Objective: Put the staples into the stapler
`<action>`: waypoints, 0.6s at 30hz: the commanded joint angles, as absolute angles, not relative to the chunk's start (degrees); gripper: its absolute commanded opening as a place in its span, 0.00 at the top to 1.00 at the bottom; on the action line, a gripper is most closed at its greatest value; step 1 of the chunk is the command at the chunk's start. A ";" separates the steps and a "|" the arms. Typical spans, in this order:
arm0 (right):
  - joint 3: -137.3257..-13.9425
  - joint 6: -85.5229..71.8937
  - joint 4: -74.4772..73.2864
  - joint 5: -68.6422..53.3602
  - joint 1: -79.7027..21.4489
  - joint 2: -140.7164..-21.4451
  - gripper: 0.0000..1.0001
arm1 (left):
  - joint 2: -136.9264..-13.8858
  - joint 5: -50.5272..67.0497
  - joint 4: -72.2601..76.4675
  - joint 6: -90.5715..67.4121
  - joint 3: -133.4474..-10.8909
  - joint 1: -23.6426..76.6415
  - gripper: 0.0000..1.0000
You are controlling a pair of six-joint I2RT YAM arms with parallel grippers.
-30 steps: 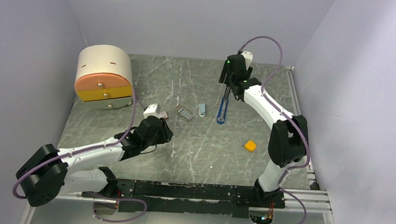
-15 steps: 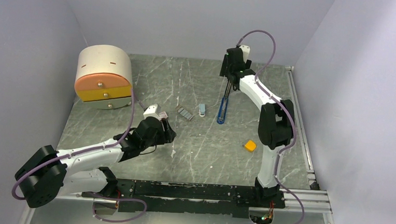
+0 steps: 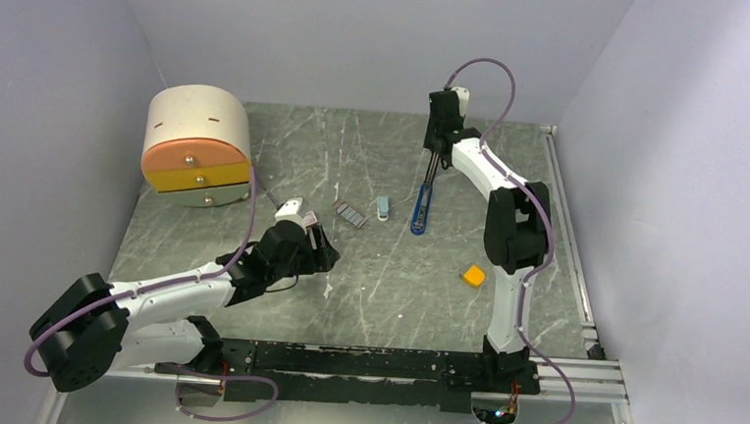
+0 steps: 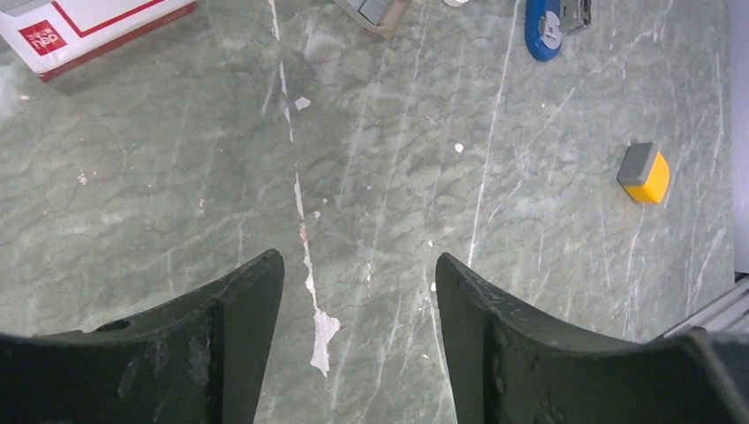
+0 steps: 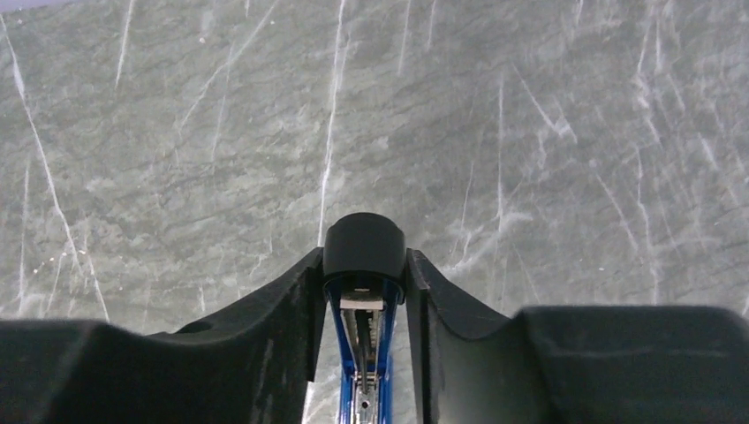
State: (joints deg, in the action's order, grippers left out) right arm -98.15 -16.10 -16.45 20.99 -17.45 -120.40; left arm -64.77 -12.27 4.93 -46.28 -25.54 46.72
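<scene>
The stapler (image 3: 419, 213) lies mid-table, its blue base flat and its black top arm raised toward the back. My right gripper (image 3: 436, 160) is shut on the tip of that arm. In the right wrist view the gripper (image 5: 363, 258) clamps the black tip, with the open blue stapler (image 5: 362, 362) below it. The staples (image 3: 351, 214) lie flat left of the stapler, and their edge shows in the left wrist view (image 4: 375, 11). My left gripper (image 3: 325, 256) is open and empty over bare table, near-left of the staples. In its own view the left gripper (image 4: 358, 265) frames bare table.
A red-and-white staple box (image 4: 88, 25) lies left of the staples. A small pale-blue piece (image 3: 383, 208) sits between staples and stapler. An orange block (image 3: 473, 275) lies near right, also in the left wrist view (image 4: 649, 174). A round drawer unit (image 3: 198, 142) stands at back left.
My right arm has swung its elbow in and the gripper has shifted slightly down, back and left, still on the stapler's arm. My left gripper has crept a little right.
</scene>
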 commanded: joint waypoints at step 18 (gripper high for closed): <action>-85.29 -20.14 -19.65 17.19 -20.80 -107.12 0.73 | -86.58 6.04 27.28 -48.01 -36.35 48.01 0.23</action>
